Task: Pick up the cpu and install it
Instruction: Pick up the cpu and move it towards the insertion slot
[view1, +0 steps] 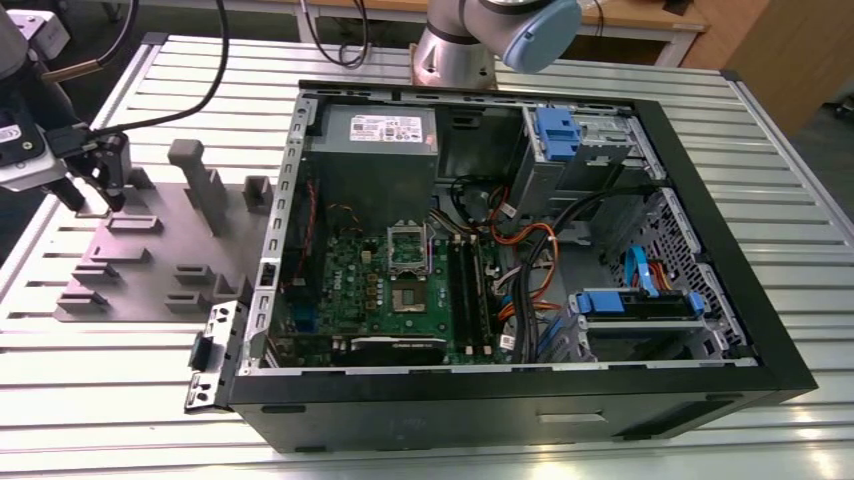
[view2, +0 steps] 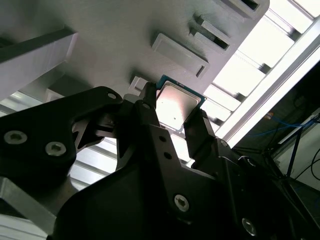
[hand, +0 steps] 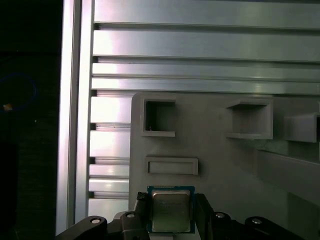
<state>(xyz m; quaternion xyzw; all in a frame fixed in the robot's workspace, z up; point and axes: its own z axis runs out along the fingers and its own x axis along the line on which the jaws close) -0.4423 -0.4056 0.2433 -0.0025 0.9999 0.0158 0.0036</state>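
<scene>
The cpu (view2: 176, 106) is a small square chip with a silvery top and a thin dark rim. In both wrist views it sits between the two black fingers of my gripper (view2: 172, 112), which press on its opposite edges. The same cpu (hand: 170, 212) hangs just over the grey plastic fixture (hand: 225, 165). In the exterior view my gripper (view1: 96, 200) is at the left, above that fixture (view1: 160, 250), well away from the open computer case (view1: 534, 400). The green board (view1: 387, 290) lies inside the case with its metal-framed socket (view1: 407, 245).
The fixture carries several raised blocks and pockets (hand: 159, 118). It rests on a ribbed aluminium table (view1: 120, 370). The case wall (view1: 274, 230) stands between the fixture and the board. Cables (view1: 527, 250) and blue drive brackets (view1: 634, 300) crowd the case.
</scene>
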